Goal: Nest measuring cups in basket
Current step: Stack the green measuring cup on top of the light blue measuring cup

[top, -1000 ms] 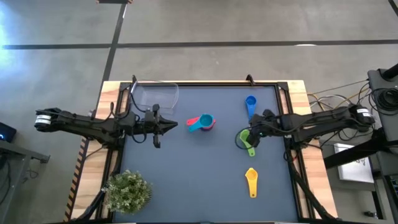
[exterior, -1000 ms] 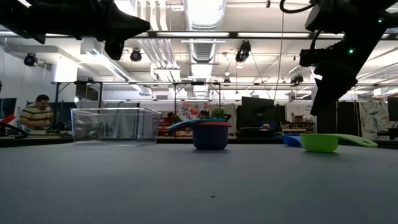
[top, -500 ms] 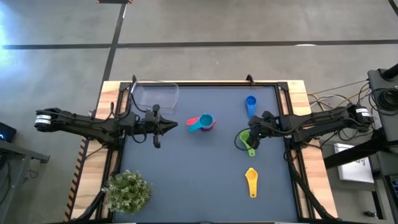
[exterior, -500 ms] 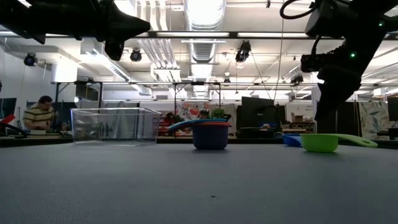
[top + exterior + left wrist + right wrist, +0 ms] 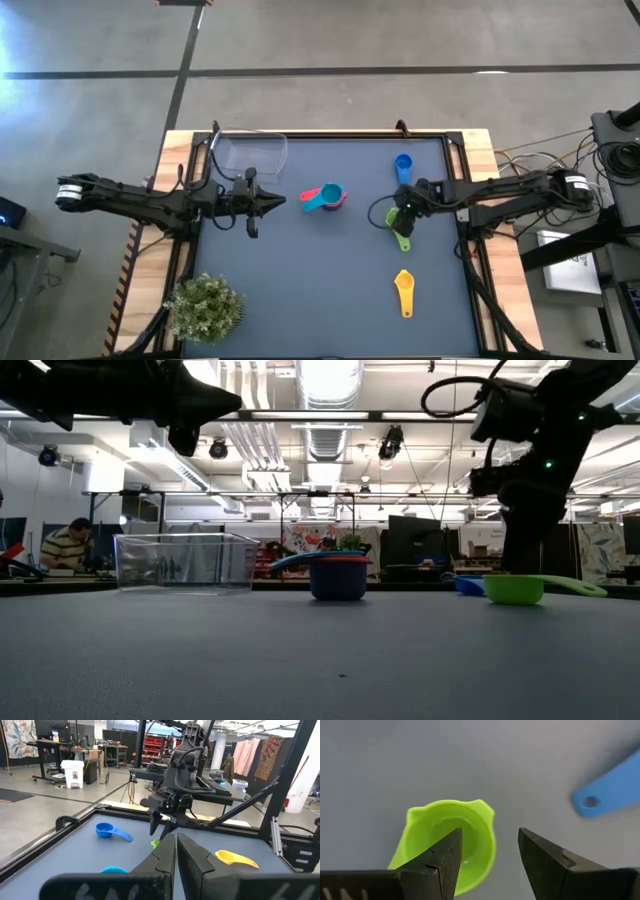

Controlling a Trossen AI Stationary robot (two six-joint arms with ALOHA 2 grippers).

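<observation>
The green cup [image 5: 401, 228] rests on its base right of the table's centre, its handle toward the near edge. My right gripper [image 5: 487, 837] hangs open just above it, one finger over the green cup's bowl [image 5: 451, 845] and the other outside the rim. A stack of nested cups [image 5: 327, 197], teal on top, stands mid-table. The blue cup [image 5: 402, 165] lies farther back and the yellow cup [image 5: 403, 290] nearer. The clear basket [image 5: 250, 152] stands at the far left. My left gripper [image 5: 276, 203] hovers shut left of the stack.
A small bushy plant [image 5: 205, 308] sits at the near left corner. Open mat lies between the stack and the near edge. The blue cup's handle [image 5: 615, 790] lies close beside my right gripper. A person [image 5: 65, 545] sits in the room behind the table.
My right gripper has come down a little and tipped steeper, until it points down over the green cup's bowl. The cups have stayed where they were.
</observation>
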